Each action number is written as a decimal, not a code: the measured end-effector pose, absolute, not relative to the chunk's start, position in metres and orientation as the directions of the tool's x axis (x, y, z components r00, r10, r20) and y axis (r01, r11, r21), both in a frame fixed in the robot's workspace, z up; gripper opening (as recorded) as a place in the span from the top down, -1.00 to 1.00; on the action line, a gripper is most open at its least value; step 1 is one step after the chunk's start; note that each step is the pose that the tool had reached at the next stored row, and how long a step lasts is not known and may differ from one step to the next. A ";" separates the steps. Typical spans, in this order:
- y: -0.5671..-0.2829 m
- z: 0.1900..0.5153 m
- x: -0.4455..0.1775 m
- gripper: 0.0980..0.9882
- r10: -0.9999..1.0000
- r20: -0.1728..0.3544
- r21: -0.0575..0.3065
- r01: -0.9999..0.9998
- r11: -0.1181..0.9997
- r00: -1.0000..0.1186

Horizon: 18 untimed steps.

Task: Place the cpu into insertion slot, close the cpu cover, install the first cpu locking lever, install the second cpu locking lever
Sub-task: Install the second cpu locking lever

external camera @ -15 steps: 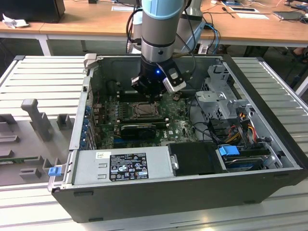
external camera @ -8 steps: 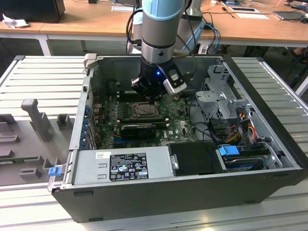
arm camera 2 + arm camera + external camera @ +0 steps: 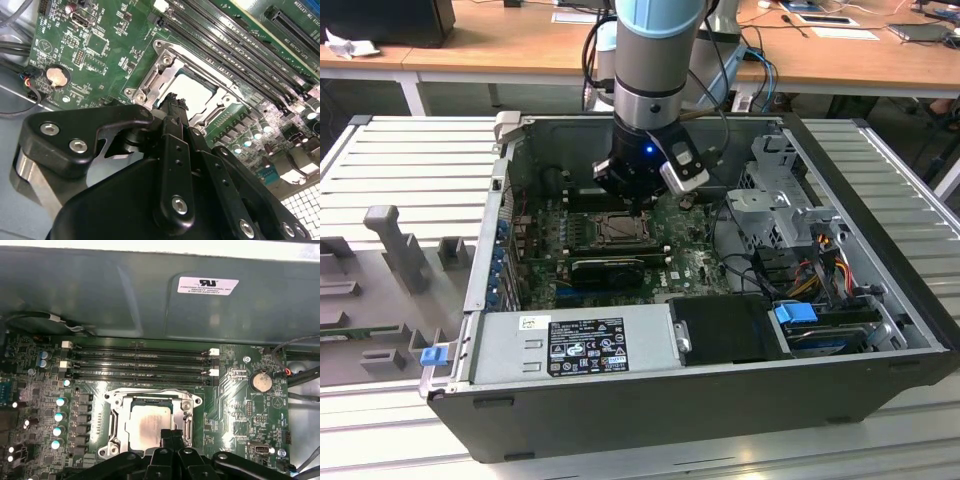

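1. The jaws of the gripper point(image 3: 171, 434) are seen pressed together with nothing between them, their tips poised at the near edge of the socket in both wrist views.
2. The cpu point(image 3: 148, 425) is found seated flat in the insertion slot point(image 3: 112, 437), its pale tan-silver face showing through the window of the frame.
3. The cpu cover point(image 3: 187, 412) is seen lying down over the chip, its metal frame surrounding the pale face on all sides.
4. In the second wrist view, the closed fingertips point(image 3: 174, 102) are placed just over the frame's edge, beside the chip point(image 3: 192, 90); whether contact is made cannot be told.
5. 4 long black memory slots point(image 3: 140, 362) are seen running beside the socket on the green motherboard point(image 3: 240, 405).
6. A round coin battery point(image 3: 261, 382) is mounted on the board, well apart from the socket.
7. In the exterior view, the arm point(image 3: 655, 60) is lowered into the open computer case point(image 3: 670, 400), with the gripper point(image 3: 638, 205) above the socket point(image 3: 618, 230).
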<state>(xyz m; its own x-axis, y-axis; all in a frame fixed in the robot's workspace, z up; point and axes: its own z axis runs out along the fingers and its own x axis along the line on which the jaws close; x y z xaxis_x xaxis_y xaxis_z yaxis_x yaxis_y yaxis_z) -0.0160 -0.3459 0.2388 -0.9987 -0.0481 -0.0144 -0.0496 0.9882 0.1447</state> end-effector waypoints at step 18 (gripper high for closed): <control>-0.349 0.242 -0.016 0.98 -0.048 -0.014 0.145 -0.049 0.988 -0.999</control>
<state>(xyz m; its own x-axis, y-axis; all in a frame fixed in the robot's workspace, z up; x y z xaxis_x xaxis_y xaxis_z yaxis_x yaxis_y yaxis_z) -0.0161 -0.3495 0.2424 -0.9987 -0.0479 -0.0143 -0.0495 0.9883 0.1446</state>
